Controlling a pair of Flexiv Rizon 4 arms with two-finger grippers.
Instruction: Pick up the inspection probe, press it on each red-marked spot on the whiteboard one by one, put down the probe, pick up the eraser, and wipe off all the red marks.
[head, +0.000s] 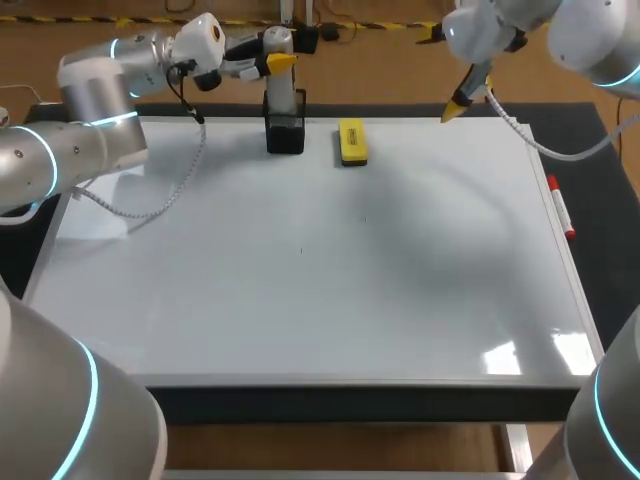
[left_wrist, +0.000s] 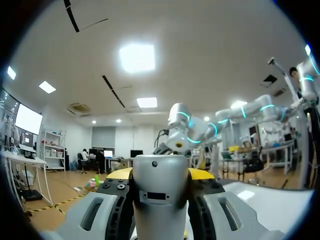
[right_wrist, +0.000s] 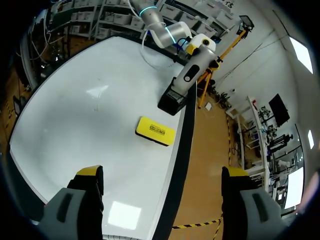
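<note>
Probe clamped in left gripper at its holder — right gripper gaping, eraser idle — pressing apparently done, wiping ahead.

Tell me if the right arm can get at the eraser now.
Probably yes. The right gripper hangs open over the whiteboard edge, and the eraser lies flat with bare board between them; the probe stands clear beyond it.

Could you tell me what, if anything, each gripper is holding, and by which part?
The left gripper holds the probe by its upper end; the right gripper is open and empty.
</note>
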